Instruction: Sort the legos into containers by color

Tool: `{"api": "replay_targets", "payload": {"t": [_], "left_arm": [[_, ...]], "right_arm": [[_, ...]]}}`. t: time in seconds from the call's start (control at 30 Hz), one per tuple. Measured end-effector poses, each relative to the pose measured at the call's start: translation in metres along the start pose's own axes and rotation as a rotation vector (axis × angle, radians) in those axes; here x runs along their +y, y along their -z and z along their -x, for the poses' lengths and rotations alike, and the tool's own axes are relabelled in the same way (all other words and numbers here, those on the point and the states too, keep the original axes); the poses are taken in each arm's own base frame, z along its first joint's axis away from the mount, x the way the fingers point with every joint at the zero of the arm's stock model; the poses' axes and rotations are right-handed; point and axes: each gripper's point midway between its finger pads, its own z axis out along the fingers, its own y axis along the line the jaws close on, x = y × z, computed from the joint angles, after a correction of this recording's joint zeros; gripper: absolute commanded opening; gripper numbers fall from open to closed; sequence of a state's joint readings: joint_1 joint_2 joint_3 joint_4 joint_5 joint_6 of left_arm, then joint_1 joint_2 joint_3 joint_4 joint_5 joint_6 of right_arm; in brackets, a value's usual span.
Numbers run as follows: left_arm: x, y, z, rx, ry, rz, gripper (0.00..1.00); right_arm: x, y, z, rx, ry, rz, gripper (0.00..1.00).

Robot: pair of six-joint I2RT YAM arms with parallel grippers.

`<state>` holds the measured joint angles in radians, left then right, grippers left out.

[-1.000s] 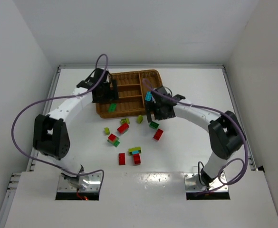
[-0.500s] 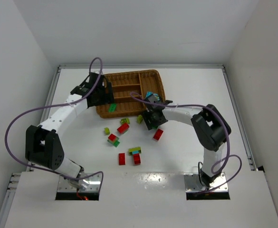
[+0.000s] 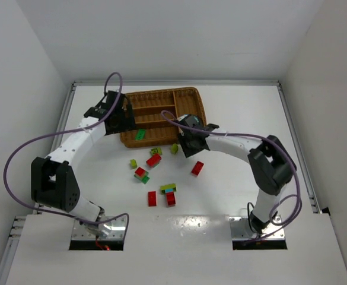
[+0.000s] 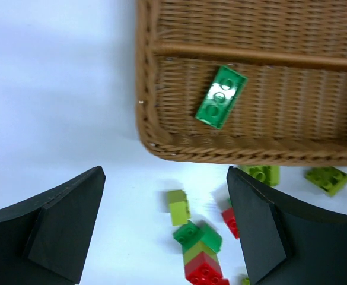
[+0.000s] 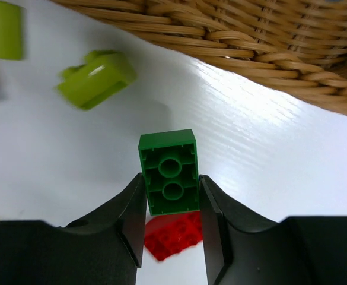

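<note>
Legos [image 3: 155,178] lie loose on the table [image 3: 232,119] just in front of the tray [image 3: 188,95], red, green and yellow-green mixed, and one green brick [image 5: 168,172] sits pinched between the fingers of the right gripper [image 5: 171,190], near the tray's front rim. Its hollow underside faces the wrist camera. The fingers hold only its lower half, by the smooth side walls, so the hold looks shallow. A quick swing could let it pivot or slide out and drop among the others, such as the red brick [image 5: 173,234] right below it. I cannot tell whether it is clear of the table.

The woven rim stands proud, so a low carry could knock the brick against the wicker and twist it loose.

Another green brick [image 4: 221,97] lies in the tray's nearest slot. A drop into any other slot would spoil the sorting, and the dividers are thin enough to bounce a brick across.

The left gripper [image 4: 165,175] hangs wide and empty just off that same corner. If both arms head for that slot, they could collide
</note>
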<state>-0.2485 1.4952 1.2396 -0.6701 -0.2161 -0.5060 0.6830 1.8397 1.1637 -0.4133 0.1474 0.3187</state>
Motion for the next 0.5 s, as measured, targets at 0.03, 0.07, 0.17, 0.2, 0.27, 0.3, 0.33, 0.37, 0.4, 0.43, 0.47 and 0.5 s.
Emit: {"api": "replay_targets", "payload": {"t": [0.03,0.07,0.17,0.2,0.27,0.3,0.33,0.37,0.4,0.43,0.47,0.5], "left_arm": [[0.003,0.0,0.0,0.0,0.003,0.015,0.9],[0.007,-0.001,-0.002,-0.002,0.004,0.033,0.9],[0.018,0.0,-0.011,0.01,0.007,0.076,0.89],[0.021,0.001,-0.015,0.015,0.009,0.087,0.89],[0.025,0.002,-0.019,0.022,0.012,0.105,0.89],[0.027,0.003,-0.019,0.022,0.014,0.112,0.89],[0.027,0.003,-0.019,0.018,0.018,0.116,0.89],[0.028,0.004,-0.018,0.015,0.027,0.118,0.89],[0.027,0.004,-0.018,0.013,0.035,0.116,0.89],[0.028,0.005,-0.02,0.013,0.043,0.114,0.89],[0.028,0.005,-0.023,0.015,0.047,0.112,0.89],[0.029,0.006,-0.027,0.022,0.052,0.109,0.89]], "right_arm": [[0.003,0.009,0.005,-0.02,0.0,0.006,0.28],[0.005,0.019,0.011,-0.045,0.0,0.014,0.28],[0.013,0.049,0.032,-0.134,-0.014,0.041,0.28],[0.016,0.057,0.04,-0.161,-0.018,0.049,0.28],[0.021,0.069,0.06,-0.206,-0.029,0.064,0.28],[0.024,0.071,0.071,-0.224,-0.035,0.068,0.28],[0.027,0.072,0.086,-0.243,-0.041,0.071,0.28],[0.03,0.069,0.099,-0.257,-0.046,0.076,0.28],[0.034,0.065,0.112,-0.268,-0.049,0.077,0.28],[0.037,0.058,0.123,-0.275,-0.051,0.078,0.28],[0.039,0.05,0.131,-0.275,-0.052,0.076,0.28],[0.042,0.041,0.14,-0.278,-0.054,0.072,0.32]]}}
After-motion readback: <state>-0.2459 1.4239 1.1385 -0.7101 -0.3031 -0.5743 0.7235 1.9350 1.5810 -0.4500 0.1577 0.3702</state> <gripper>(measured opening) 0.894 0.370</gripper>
